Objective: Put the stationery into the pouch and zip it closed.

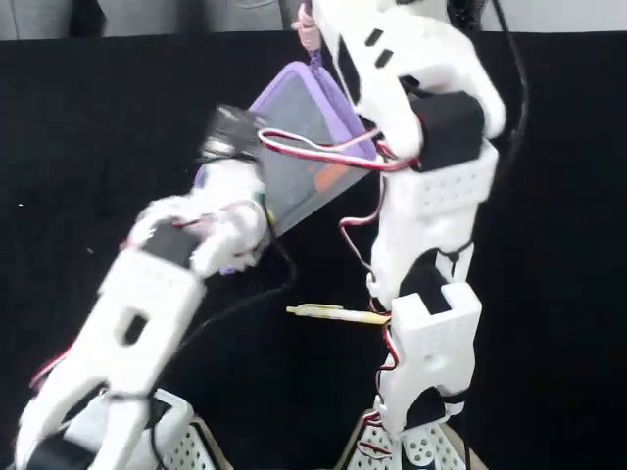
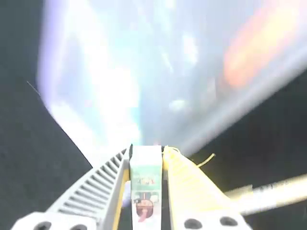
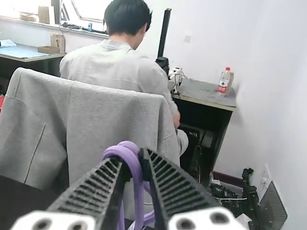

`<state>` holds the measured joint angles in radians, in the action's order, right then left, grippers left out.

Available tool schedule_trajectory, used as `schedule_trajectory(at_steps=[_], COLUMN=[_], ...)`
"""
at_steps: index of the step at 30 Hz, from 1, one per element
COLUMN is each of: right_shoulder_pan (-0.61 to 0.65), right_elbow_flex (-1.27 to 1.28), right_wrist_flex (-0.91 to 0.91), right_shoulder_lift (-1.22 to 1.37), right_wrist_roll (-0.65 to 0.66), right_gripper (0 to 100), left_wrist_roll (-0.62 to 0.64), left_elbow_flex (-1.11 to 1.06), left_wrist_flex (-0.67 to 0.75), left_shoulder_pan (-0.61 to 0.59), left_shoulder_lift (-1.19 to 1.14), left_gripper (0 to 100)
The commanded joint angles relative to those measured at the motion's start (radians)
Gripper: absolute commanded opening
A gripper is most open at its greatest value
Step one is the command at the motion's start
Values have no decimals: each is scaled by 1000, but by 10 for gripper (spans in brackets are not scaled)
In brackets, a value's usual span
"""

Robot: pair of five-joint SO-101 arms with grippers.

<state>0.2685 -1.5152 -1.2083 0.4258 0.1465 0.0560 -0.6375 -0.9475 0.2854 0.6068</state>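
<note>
Now your right pincer [image 3: 136, 160] pinches the purple pouch [image 1: 304, 137] and holds it up, tilted. Your left pincer [image 2: 146, 152] grips a small white block [image 2: 145, 179] near the pouch. A yellow pen [image 1: 338, 313] lies on the desk [image 1: 98, 127].

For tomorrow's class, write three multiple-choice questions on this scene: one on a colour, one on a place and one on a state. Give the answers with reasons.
1. What colour is the edging of the pouch?
A red
B purple
C green

2. Where is the yellow pen?
A on the black table
B inside the pouch
C on a shelf

3. What state is the right claw in?
A open over the table
B shut on the purple loop
C shut on the pen

Answers:
1 B: the high view shows a purple border around the pouch.
2 A: the pen lies flat on the table, below the lifted pouch.
3 B: the right wrist view shows the loop pinched between the fingers.
</note>
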Motion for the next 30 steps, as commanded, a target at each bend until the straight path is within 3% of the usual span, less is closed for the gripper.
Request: schedule_trajectory(at_steps=[1,6,13,15,20,27,30], right_shoulder_pan=[-9,-8,25,61,144,189,259], right_elbow_flex=[-166,-94,24,77,248,355,378], right_wrist_flex=[-121,-199,-275,-258,-173,31,166], right_shoulder_lift=[-15,-136,-303,-341,-412,-444,-440], right_wrist_roll=[69,112,120,146,270,276,288], right_gripper=[13,12,12,12,11,11,11], left_wrist_roll=[8,9,9,9,23,390,470], left_elbow_flex=[7,-2,-127,-179,-209,-185,-194], left_wrist_flex=[123,307,832,925,1003,1000,1000], left_shoulder_pan=[-88,-119,-131,-162,-240,-394,-460], left_shoulder_lift=[281,454,470,454,425,520,562], left_gripper=[29,29,29,29,29,29,29])
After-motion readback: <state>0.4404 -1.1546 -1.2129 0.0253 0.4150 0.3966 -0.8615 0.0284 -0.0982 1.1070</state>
